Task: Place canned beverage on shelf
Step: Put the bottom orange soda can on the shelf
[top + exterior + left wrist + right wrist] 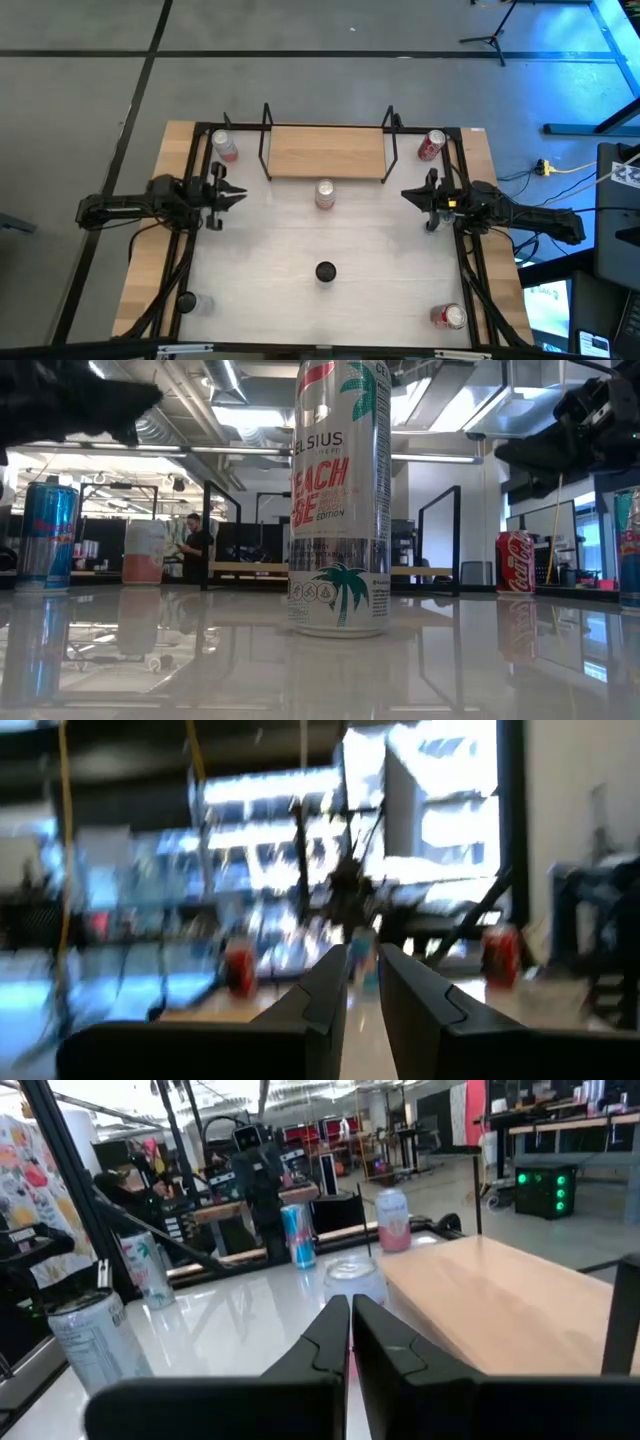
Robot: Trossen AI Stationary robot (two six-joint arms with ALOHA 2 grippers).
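1. We start with the canned beverage (324, 193), a tall slim can standing upright on the white table (390, 250) just in front of the shelf (325, 150), near the middle of its front edge. Neither tool touches it.
2. We judge the can rigid but thin-walled, smooth and likely slippery, and tall enough to tip if nudged high. We would take it across the body around mid-height, squeezing gently so the wall does not dent.
3. The shelf is a light-wood board with black rod uprights (265, 140) at both ends; its top looks bare, so there is room to set the can down between the rods.
4. Our left tool (238, 196) hangs over the table's left side with its fingers drawn together to a narrow slot, as the left wrist view shows.
5. Our right tool (406, 194) hangs opposite on the right side, fingers together too.
6. The stretch between each tool and the can is open. Other cans sit well apart: a pink one (224, 146) and a red one (431, 146) by the shelf's ends, and another red one (449, 316) at the near right corner. A tall can with a dark top stands nearer the front.
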